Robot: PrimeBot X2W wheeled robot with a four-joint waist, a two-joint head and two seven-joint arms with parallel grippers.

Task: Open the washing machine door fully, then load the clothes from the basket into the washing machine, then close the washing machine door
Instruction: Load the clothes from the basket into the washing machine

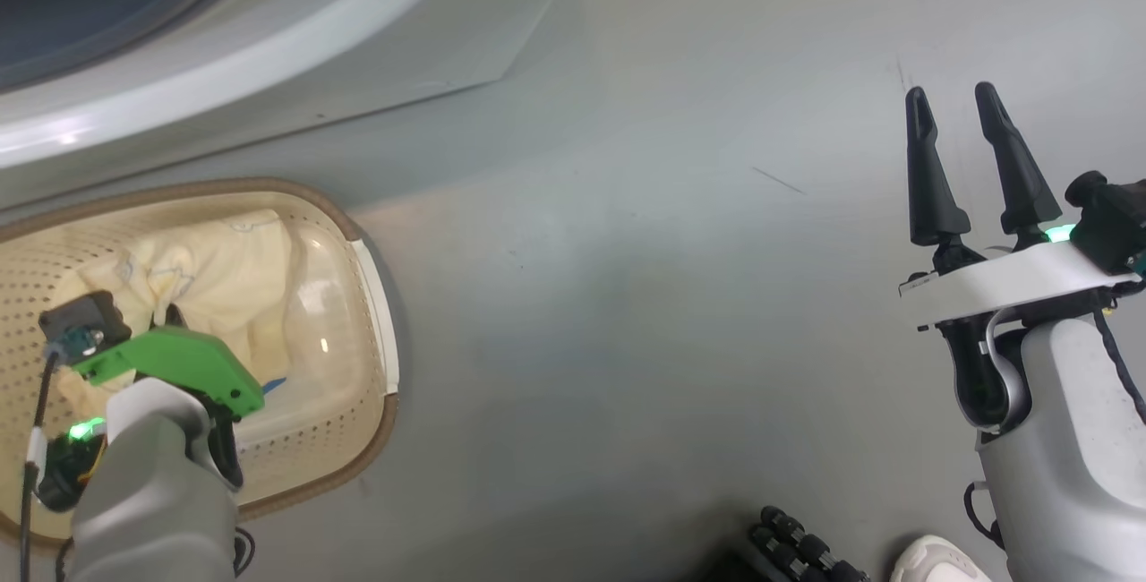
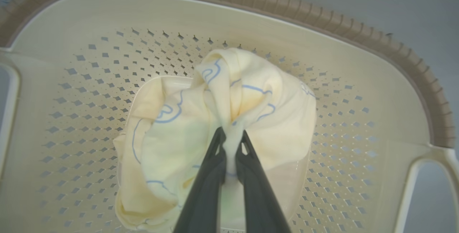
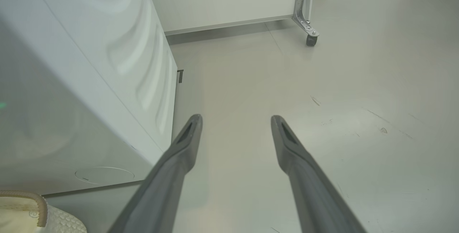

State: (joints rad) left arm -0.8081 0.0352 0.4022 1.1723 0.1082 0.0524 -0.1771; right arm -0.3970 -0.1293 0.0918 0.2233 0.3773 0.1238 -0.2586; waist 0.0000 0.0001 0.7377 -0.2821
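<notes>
**Left tool** (image 2: pixel 231 134): the fingers are closed almost completely and pinch a fold of the clothes (image 2: pixel 172 132) between their tips. The cream fabric, printed with blue outlines, bunches at the grip and drapes down on both sides of the fingers. Under the tool, the garment lies inside the basket (image 2: pixel 107 18), over its smooth bottom. The perforated wall stands beyond the fingertips, and the brown woven-look rim runs along the top of that wall. A handle opening lies to either side of the tool. In the head view, a green bracket (image 1: pixel 179 367) at the wrist covers the fingers, and the arm reaches down into the basket.

**Right tool** (image 1: pixel 950 94): the fingers are spread wide, holding nothing and touching nothing. The tool hangs above the bare grey floor (image 1: pixel 671 295), well apart from the basket. The white side of the washing machine (image 3: pixel 71 82) stands to its left, near but not in contact. A corner of the basket shows at the foot of the machine, beside the left finger. Far ahead of the tips, a white panel (image 3: pixel 222 0) stands on a castor (image 3: pixel 310 41).

The basket stands on the floor just beside the machine's front.
</notes>
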